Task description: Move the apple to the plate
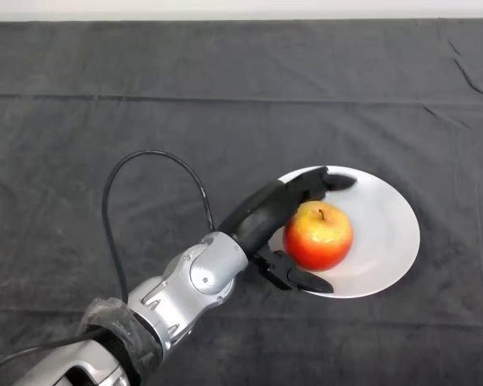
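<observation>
A red and yellow apple (pixel 319 236) sits on the left part of a white plate (pixel 386 233), stem up. My left hand (pixel 266 217) reaches in from the lower left and cups the apple's left side. Its fingers (pixel 326 180) curve round the far side of the apple and its thumb (pixel 298 277) lies along the near side. The fingers are partly open round the apple, and I can see a gap between them and its skin.
The table is covered by a dark creased cloth (pixel 225 96). The plate lies right of the middle, near the front. My silver-grey forearm (pixel 177 293) crosses the lower left.
</observation>
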